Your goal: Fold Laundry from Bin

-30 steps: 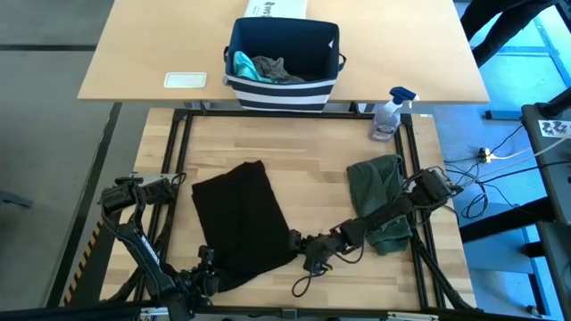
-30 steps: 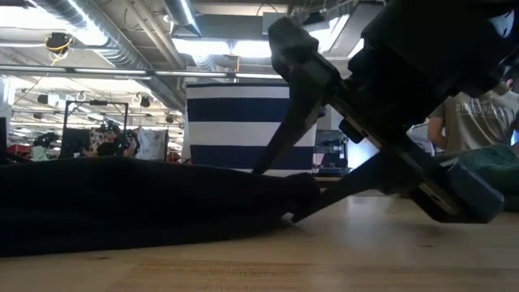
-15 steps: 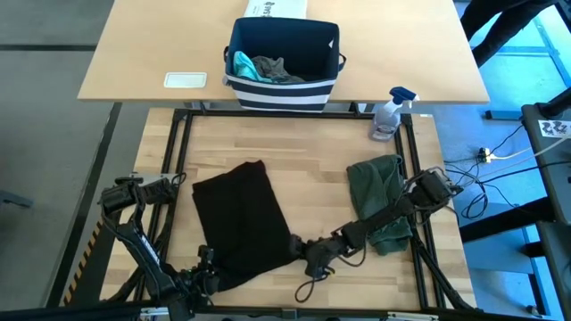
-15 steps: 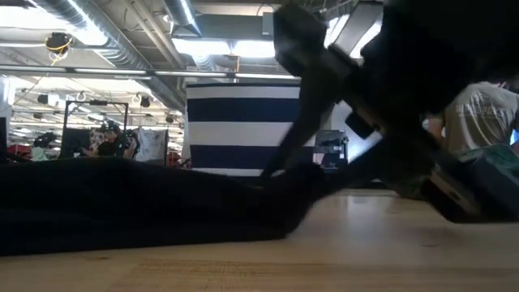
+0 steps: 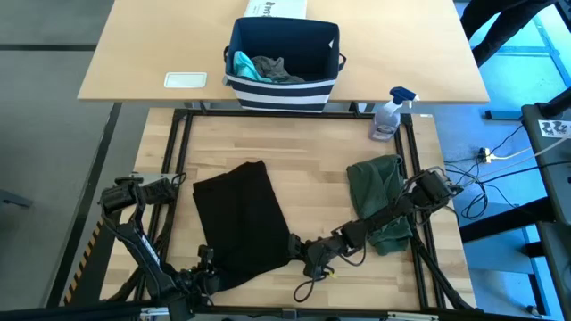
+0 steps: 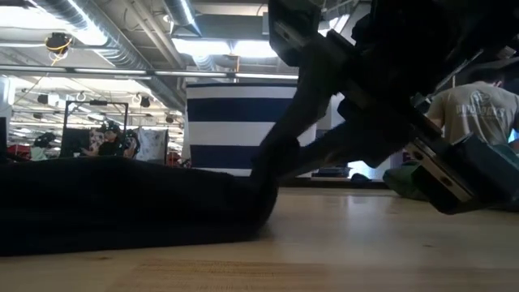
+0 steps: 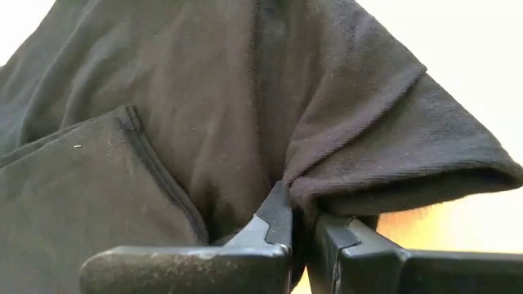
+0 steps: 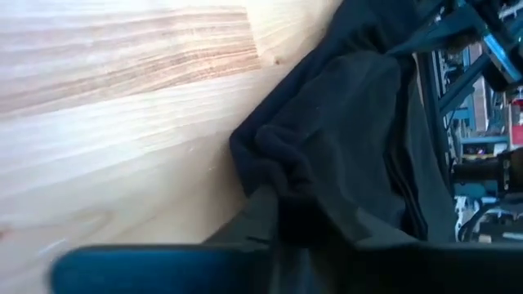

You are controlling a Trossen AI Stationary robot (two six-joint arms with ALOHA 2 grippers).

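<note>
The right end effector [image 5: 294, 246] is pinching the black T-shirt [image 5: 241, 223]'s near right corner while the left end effector [image 7: 298, 229] is clamping its near edge, seemingly to fold it on the surface [image 5: 312, 152].

My right gripper [image 5: 297, 247] now closes its fingers on the near right corner of the black T-shirt [image 5: 239, 223], where a second ago they stood apart around that edge. In the low view the shirt's corner [image 6: 263, 195] now bunches up and lifts between my fingers instead of lying flat on the table.
</note>
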